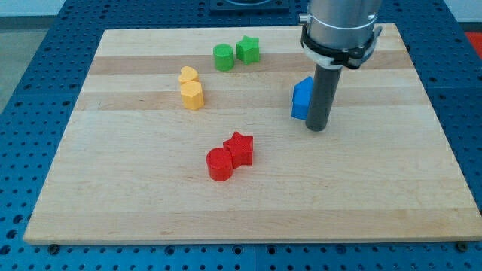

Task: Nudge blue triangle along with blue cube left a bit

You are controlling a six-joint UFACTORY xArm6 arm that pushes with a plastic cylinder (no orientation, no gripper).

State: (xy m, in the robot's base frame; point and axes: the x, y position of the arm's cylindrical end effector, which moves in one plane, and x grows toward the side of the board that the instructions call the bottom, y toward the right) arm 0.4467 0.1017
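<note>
Camera view: my tip (317, 128) touches blue blocks' (302, 98) right side.

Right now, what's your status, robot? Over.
My tip down on the board, just right of the blue blocks, touching or nearly. Path to the view's left blocked; yellow blocks far off.

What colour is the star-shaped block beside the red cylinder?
Red, like the red cylinder; the red star shows clearly in the camera view.

- Our rod (317, 94) hides the right-hand part of the blue blocks (302, 98), so we cannot tell triangle from cube or where one ends.
- Our arm's metal collar (340, 30) is cut off by the view's top.
</note>
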